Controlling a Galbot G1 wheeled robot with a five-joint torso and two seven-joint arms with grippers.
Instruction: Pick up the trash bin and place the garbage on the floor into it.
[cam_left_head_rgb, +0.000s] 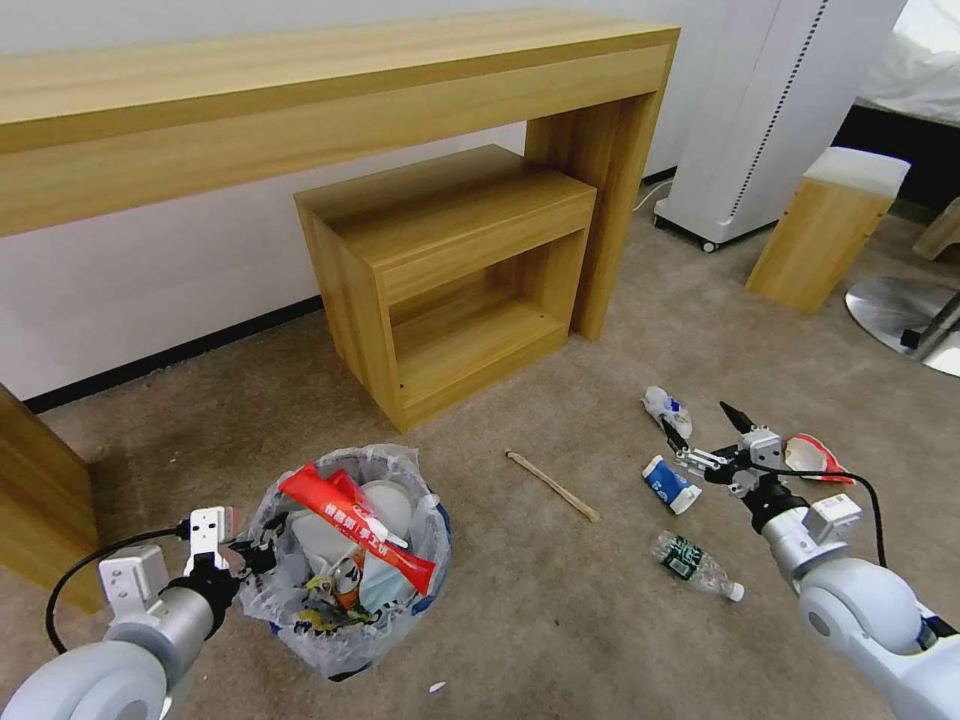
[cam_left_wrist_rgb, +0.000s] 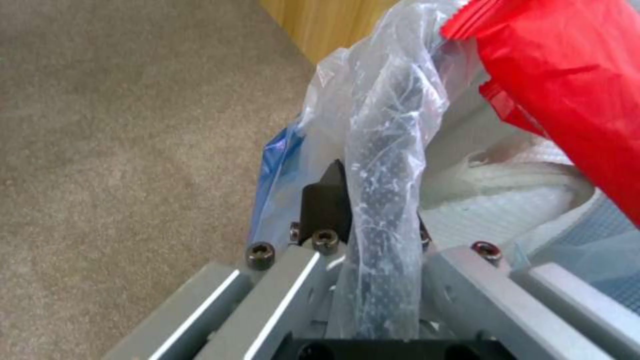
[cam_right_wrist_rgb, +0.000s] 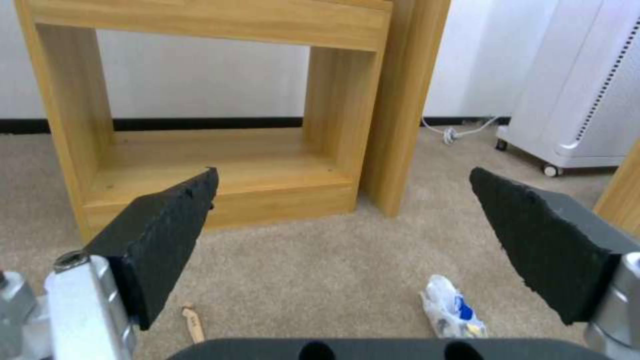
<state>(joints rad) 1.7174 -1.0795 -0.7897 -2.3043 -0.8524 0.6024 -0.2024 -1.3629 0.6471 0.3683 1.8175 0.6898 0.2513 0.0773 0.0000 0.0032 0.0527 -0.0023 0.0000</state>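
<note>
A: Bin status?
B: Trash bin at lower left of the head view, over the beige carpet, in front of the left end of the long wooden desk. Bag liner crinkled over the rim. Inside: red wrapper lying across the top, white paper cup, mixed litter beneath.

A: Left claw?
B: Left gripper at the bin's left rim. In the left wrist view its black fingers are closed onto the rim with the liner pinched between them.

A: Right claw?
B: Right gripper hangs above the floor on the right, jaws spread wide, nothing in them. In the right wrist view both black pads stand well apart.

A: Litter left on the floor?
B: Wooden stick between bin and right gripper. Crumpled white and blue wrapper just beyond the gripper. Blue and white paper cup just beside the gripper's left finger. Plastic bottle nearer the robot. Red-rimmed white item to the gripper's right, partly hidden by the wrist; type unclear.

A: Surroundings?
B: Small open wooden cabinet under the desk, white wheeled appliance to its right
</note>
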